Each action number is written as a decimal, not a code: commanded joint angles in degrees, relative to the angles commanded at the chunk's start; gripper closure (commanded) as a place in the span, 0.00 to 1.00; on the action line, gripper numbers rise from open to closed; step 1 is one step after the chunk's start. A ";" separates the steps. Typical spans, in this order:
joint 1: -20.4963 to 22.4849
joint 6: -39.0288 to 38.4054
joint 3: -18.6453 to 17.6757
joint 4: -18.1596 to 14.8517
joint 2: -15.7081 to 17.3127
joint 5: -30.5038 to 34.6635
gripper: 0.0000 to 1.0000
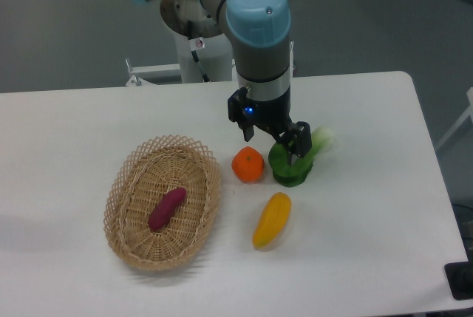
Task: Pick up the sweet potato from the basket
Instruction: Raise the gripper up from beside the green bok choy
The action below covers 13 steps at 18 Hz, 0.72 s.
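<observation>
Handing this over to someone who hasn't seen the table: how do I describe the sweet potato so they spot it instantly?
Find the oval wicker basket on the left side of the white table. The sweet potato lies alone inside it, near the middle. It is the only magenta-purple item, small and tapered; the orange fruit and yellow vegetable sit outside the basket.

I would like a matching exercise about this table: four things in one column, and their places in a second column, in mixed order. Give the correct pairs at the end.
Things:
1. sweet potato
2. orange fruit
3. yellow vegetable
4. green vegetable

Places:
A. under the tool, right of the orange fruit
B. inside the basket
C. nearest the front edge of the table, outside the basket
D. between the basket and the green vegetable

Pairs: 1-B, 2-D, 3-C, 4-A
</observation>
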 joint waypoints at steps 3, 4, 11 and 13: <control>-0.18 -0.79 0.35 0.09 -0.09 0.00 0.00; -0.35 -1.92 0.18 0.09 -0.17 -0.09 0.00; -2.54 -10.62 -0.70 4.74 -2.28 -0.70 0.00; -3.69 -14.31 -0.70 5.10 -3.51 -0.96 0.00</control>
